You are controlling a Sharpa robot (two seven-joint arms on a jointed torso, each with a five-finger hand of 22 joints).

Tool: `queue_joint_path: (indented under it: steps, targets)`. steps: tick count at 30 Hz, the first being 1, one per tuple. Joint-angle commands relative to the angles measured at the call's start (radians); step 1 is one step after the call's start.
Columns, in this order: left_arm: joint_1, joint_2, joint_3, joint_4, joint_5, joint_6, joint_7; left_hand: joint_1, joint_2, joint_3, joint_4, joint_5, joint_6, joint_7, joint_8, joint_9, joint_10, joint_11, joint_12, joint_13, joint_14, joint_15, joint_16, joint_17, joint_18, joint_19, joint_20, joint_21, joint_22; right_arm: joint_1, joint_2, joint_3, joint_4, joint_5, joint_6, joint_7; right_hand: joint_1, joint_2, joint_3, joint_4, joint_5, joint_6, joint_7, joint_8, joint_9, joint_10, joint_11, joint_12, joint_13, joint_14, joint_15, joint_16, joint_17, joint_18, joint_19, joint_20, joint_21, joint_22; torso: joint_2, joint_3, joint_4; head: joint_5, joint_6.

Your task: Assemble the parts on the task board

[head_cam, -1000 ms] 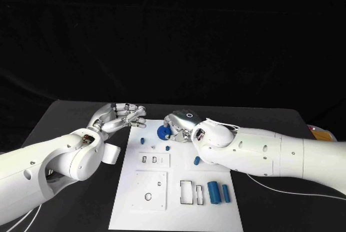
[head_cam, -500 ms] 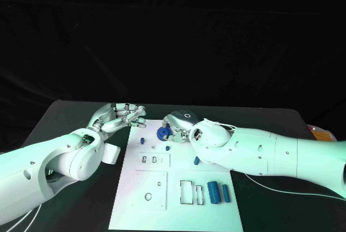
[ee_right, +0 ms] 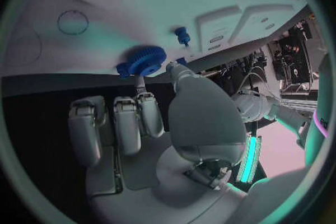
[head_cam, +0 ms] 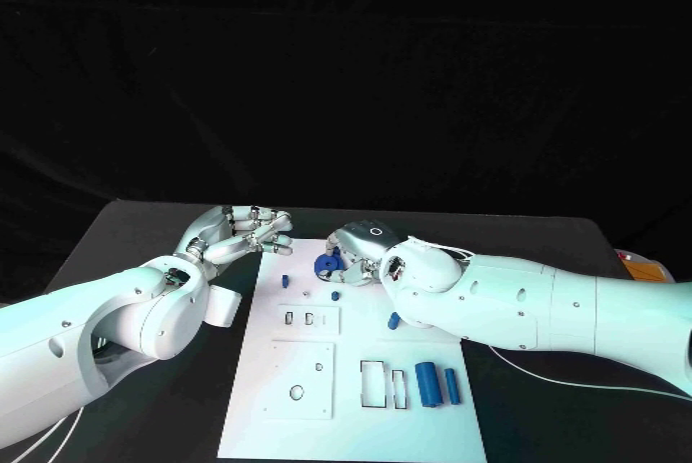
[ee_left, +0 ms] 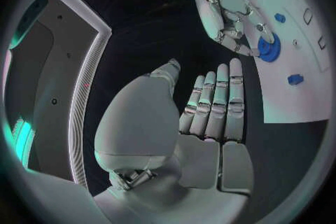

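The black surface (head_cam: 144,233) carries the white task board (head_cam: 346,383), which runs from the near edge up between the two arms. The right robot hand (head_cam: 361,248) sits over the board's far end, its fingertips (ee_right: 140,87) touching the blue gear (ee_right: 145,59); it appears to pinch the gear at its rim, with the gear lying flat against the board. The left robot hand (head_cam: 238,233) hangs just beside the board's left far corner, fingers extended with nothing in them. Nearer the robot, two blue cylinders (head_cam: 437,383) lie side by side by the rectangular cut-outs, and small blue pegs (head_cam: 286,280) stand further up the board. The step in hand looks like seating the gear. To do it well, the right robot hand should keep the gear level, press straight down and avoid nudging the small peg (ee_right: 182,35) near it.
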Motion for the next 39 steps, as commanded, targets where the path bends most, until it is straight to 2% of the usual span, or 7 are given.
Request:
queue_joint_path:
  steps: [1,16,23,27,34,38,39]
  targets:
    - [0.001,0.001,0.001,0.002,0.004,0.016,0.005,0.001,0.008,-0.008,0.003,-0.004,-0.008,0.034,-0.007,-0.001,-0.006,0.003,-0.006,0.000,-0.006,-0.002,-0.006,0.002,0.010,-0.007,0.002,-0.004,-0.002,-0.002,-0.004,-0.002,0.000,0.014,0.043,0.010,-0.023,0.010,-0.007,-0.001,0.021,0.001,-0.003,-0.007,0.002,0.001,0.001,0.000,0.098,0.090,0.006,0.006,0.193,-0.007,0.103,0.004,0.004,0.263,0.001,0.0007,-0.0009,0.000,-0.001]
    - [0.001,-0.002,0.001,-0.003,0.004,0.015,0.008,0.002,0.009,-0.008,0.003,-0.004,-0.009,0.035,-0.007,-0.001,-0.007,0.003,-0.006,0.000,-0.006,-0.002,-0.006,0.002,0.010,-0.007,0.002,-0.004,-0.002,-0.002,-0.016,-0.003,0.001,0.027,0.063,0.009,-0.032,0.019,-0.004,-0.003,0.047,0.006,-0.005,-0.006,0.005,0.005,-0.001,0.004,0.103,0.091,0.004,0.008,0.198,-0.007,0.103,0.003,0.004,0.263,0.001,0.0021,-0.0023,0.001,0.001]
    - [0.001,-0.003,0.001,-0.004,0.004,0.014,0.009,0.002,0.009,-0.008,0.003,-0.004,-0.009,0.035,-0.007,-0.001,-0.007,0.003,-0.006,0.000,-0.006,-0.002,-0.006,0.002,0.010,-0.007,0.002,-0.004,-0.002,-0.002,-0.046,-0.003,0.033,0.031,0.026,0.014,-0.030,0.021,0.002,-0.004,0.060,0.007,-0.006,-0.006,0.007,0.010,-0.001,0.009,0.109,0.091,0.004,0.008,0.200,-0.007,0.103,0.003,0.004,0.263,0.001,0.0014,0.0002,-0.001,0.001]
    - [0.001,-0.005,0.001,-0.004,0.004,0.013,0.009,0.002,0.009,-0.008,0.003,-0.004,-0.009,0.035,-0.007,-0.001,-0.007,0.003,-0.006,0.000,-0.006,-0.002,-0.006,0.002,0.010,-0.007,0.002,-0.004,-0.002,0.002,-0.093,-0.001,0.080,0.039,-0.015,0.023,-0.028,0.022,0.005,-0.005,0.069,0.009,-0.007,-0.006,0.008,0.013,-0.002,0.012,0.112,0.091,0.003,0.008,0.201,-0.007,0.103,0.002,0.004,0.263,0.000,0.0016,-0.0009,-0.001,0.001]
    - [0.001,-0.008,0.001,-0.003,0.004,0.012,0.010,0.002,0.009,-0.008,0.003,-0.004,-0.009,0.035,-0.007,-0.001,-0.007,0.003,-0.006,0.000,-0.006,-0.002,-0.006,0.002,0.010,-0.007,0.002,-0.004,-0.002,0.033,-0.229,0.005,0.197,0.112,-0.070,0.041,-0.019,0.016,0.010,-0.008,0.074,0.010,-0.007,-0.007,0.009,0.015,-0.003,0.014,0.114,0.091,0.003,0.007,0.196,-0.007,0.103,0.002,0.004,0.263,-0.001,0.0024,-0.0106,0.002,0.008]
    - [0.001,-0.009,0.001,-0.002,0.005,0.011,0.010,0.002,0.009,-0.008,0.003,-0.004,-0.009,0.035,-0.007,-0.001,-0.007,0.003,-0.006,0.000,-0.006,-0.002,-0.006,0.002,0.010,-0.007,0.002,-0.004,-0.002,0.055,-0.317,0.008,0.244,0.218,-0.054,0.080,0.047,-0.003,0.028,-0.025,-0.003,0.014,-0.007,-0.010,0.013,0.017,-0.003,0.015,0.116,0.090,0.002,0.007,0.197,-0.007,0.103,0.000,0.004,0.263,-0.004,0.0045,-0.0174,0.002,0.011]
    - [0.001,-0.009,0.001,-0.001,0.005,0.011,0.010,0.002,0.009,-0.008,0.003,-0.004,-0.009,0.035,-0.007,-0.001,-0.007,0.003,-0.006,0.000,-0.006,-0.002,-0.006,0.002,0.010,-0.007,0.002,-0.004,-0.002,0.057,-0.330,0.008,0.248,0.237,-0.047,0.092,0.047,-0.003,0.028,-0.025,-0.003,0.014,-0.007,-0.010,0.013,0.017,-0.003,0.015,0.116,0.090,0.002,0.007,0.197,-0.007,0.103,0.000,0.004,0.263,-0.004,0.0049,-0.0189,0.002,0.011]
